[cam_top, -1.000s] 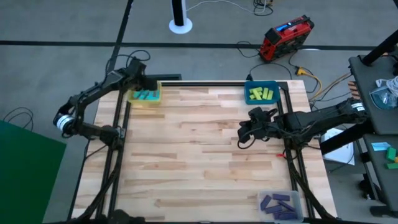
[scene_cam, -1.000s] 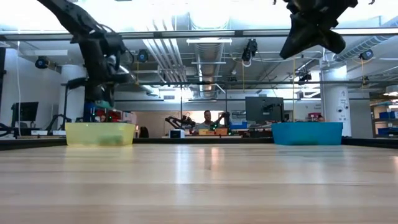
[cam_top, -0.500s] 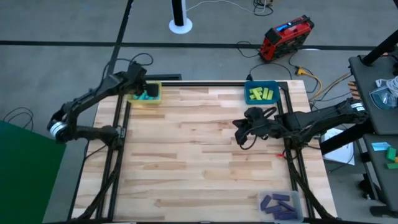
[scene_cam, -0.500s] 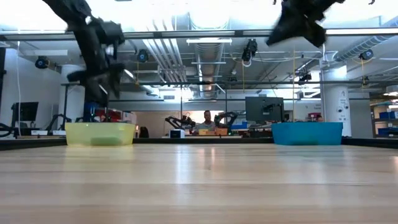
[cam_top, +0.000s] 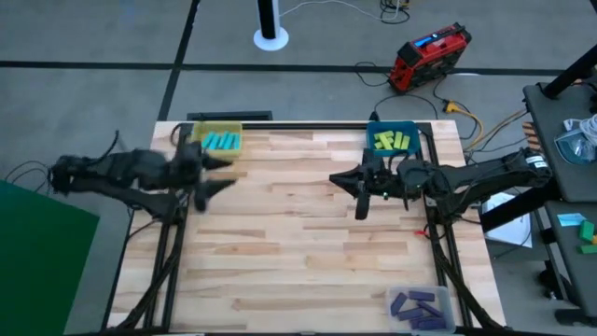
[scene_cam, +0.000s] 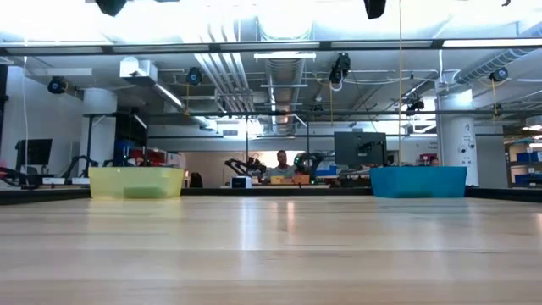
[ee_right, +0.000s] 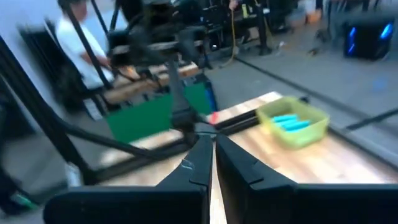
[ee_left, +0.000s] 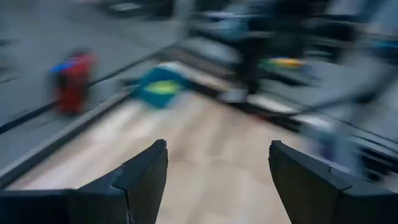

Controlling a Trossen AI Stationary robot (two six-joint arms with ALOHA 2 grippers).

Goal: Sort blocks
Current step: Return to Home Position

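Purple blocks (cam_top: 417,305) seen overhead only, L pincer (ee_left: 217,148) agape — wrist cam

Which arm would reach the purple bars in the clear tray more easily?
Right, probably: the right gripper hovers on the same side as the clear plastic tray of purple bars; the left gripper is farther off.

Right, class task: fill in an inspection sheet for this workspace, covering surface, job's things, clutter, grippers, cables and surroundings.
Surface: wooden table, no loose blocks on it.
Job's things: cyan blocks in yellow bin; yellow-green blocks in blue bin; purple blocks in clear bin.
Clutter: nothing seen.
Grippers: left gripper open, empty, over the table's left side; right gripper shut, empty, right of centre.
Cables: cables on the floor past the far right corner.
Surroundings: red device on floor; person seated far behind.
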